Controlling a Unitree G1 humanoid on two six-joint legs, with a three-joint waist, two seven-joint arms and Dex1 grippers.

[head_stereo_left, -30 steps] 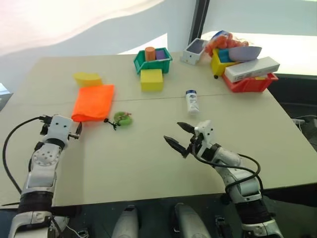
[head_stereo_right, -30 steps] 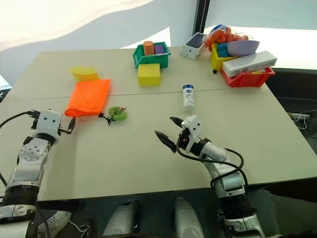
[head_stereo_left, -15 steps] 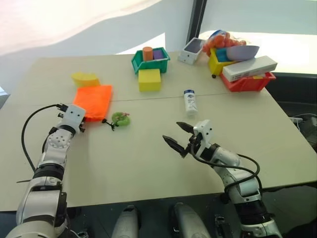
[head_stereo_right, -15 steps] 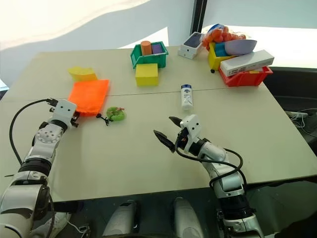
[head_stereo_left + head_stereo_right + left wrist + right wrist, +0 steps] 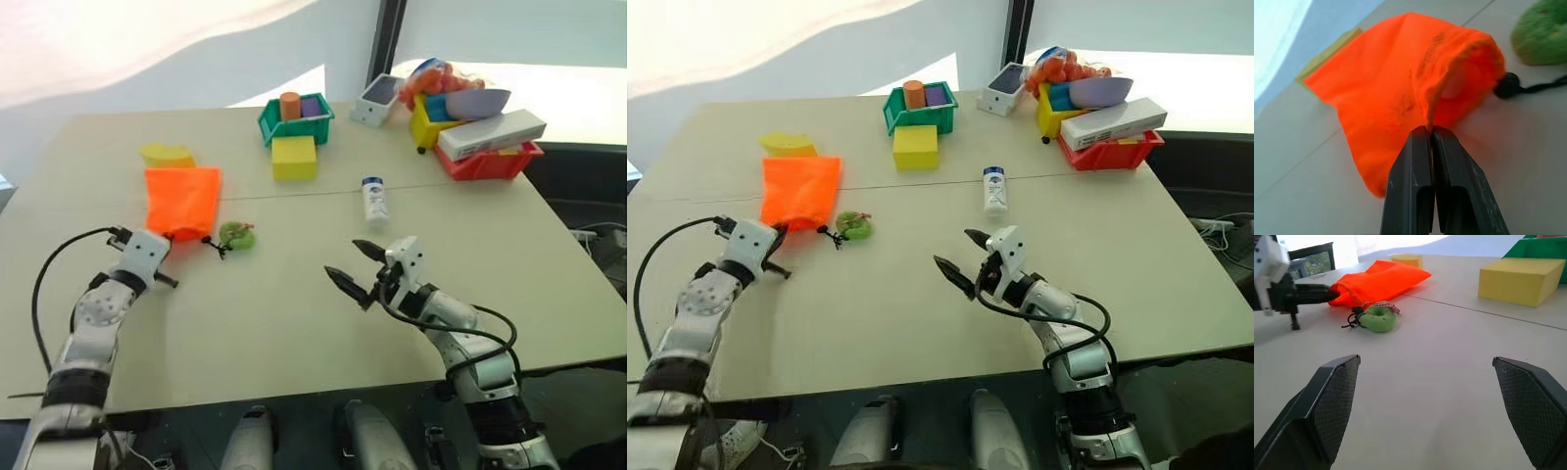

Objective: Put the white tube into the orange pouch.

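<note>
Left wrist view: the left gripper (image 5: 1431, 131), open and short of the fabric a second ago, has closed its jaws on the rim of the pouch (image 5: 1400, 93), pinching a fold at the mouth, a first step toward holding it open. The right gripper (image 5: 355, 271) hovers with jaws spread wide and empty; the tube (image 5: 374, 199) lies on the table (image 5: 294, 323) well beyond them, with bare surface all around. The green plush ring (image 5: 238, 233) sits just beside the pinched rim.
</note>
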